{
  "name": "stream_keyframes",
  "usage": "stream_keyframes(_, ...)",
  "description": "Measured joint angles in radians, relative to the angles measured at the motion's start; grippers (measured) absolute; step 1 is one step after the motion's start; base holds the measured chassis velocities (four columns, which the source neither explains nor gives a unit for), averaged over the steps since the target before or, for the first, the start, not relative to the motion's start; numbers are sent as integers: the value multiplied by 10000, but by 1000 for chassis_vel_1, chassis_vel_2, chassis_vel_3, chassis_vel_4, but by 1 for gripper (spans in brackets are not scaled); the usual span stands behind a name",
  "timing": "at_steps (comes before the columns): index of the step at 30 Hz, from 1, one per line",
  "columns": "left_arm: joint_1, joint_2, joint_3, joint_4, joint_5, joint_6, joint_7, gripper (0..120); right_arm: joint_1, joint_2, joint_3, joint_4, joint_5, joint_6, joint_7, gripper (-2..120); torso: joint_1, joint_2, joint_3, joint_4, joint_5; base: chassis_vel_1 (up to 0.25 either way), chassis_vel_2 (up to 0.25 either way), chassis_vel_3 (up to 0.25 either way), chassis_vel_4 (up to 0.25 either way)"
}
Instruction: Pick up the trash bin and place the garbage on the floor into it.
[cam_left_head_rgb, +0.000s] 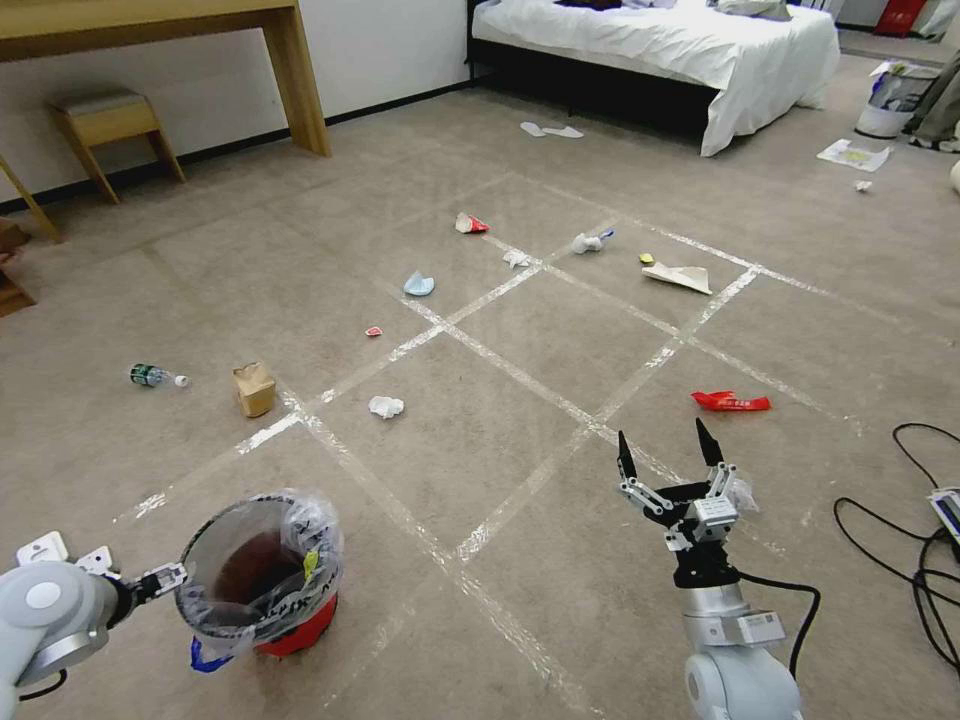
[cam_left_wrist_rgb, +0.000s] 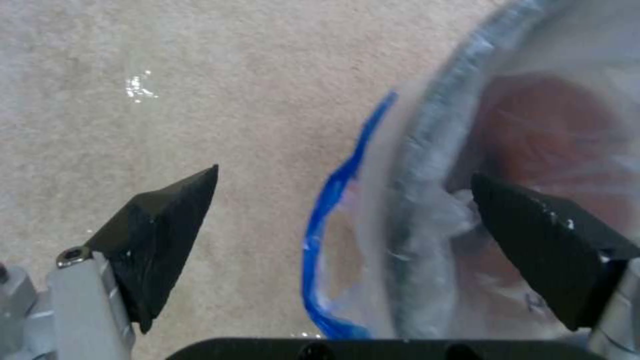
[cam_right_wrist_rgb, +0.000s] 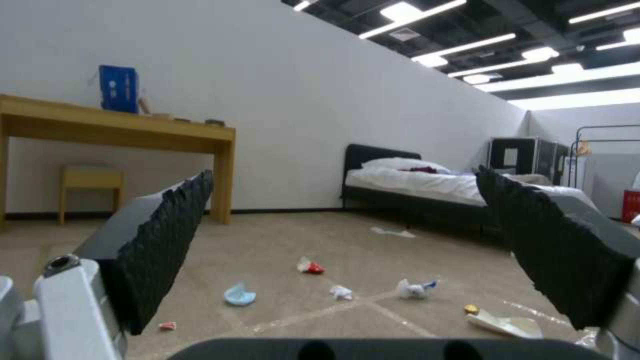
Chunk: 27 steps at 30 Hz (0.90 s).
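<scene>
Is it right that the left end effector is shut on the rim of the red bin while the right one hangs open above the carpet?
Not quite. The left end effector straddles the trash bin rim with fingers open, as the left wrist view shows. The right end effector does hang open over the floor.

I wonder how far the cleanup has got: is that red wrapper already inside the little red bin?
No. The red wrapper lies on the carpet ahead of the right gripper, well apart from the red bin.

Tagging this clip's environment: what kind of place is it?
Likely a mock bedroom or hotel room built inside a larger hall: a made bed with white linen, a wooden desk with a stool, carpet floor taped into a grid, and industrial ceiling lights.
</scene>
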<state>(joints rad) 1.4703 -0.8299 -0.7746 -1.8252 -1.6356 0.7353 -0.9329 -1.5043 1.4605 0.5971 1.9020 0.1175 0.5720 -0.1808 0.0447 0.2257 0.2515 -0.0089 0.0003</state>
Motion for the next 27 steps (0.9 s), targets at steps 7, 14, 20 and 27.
stream_keyframes(7, -134, -60, 264, -134, 160, 0, -98, 100, -31, -43, 42, 61, 48, 0, 3, 100, 0, 0, 0, -1, 1, 0, 0, 0, 0)
stream_keyframes(14, -216, -240, 481, -120, 298, 0, -92, 100, -137, -102, 79, 150, 76, 17, 1, 100, 0, 0, 0, 0, 0, 0, 0, 0, 0)
stream_keyframes(20, -557, -53, 495, 604, 33, 0, -82, 100, -334, -118, 123, 292, 47, 92, -46, 100, 0, 0, 0, 0, -1, 0, 0, 0, 0)
stream_keyframes(27, -1170, -88, 1011, 1208, 12, -1, -64, 100, -432, -40, 121, 462, -75, 82, -40, 100, 0, 0, 0, 0, -1, 0, 0, 0, 0)
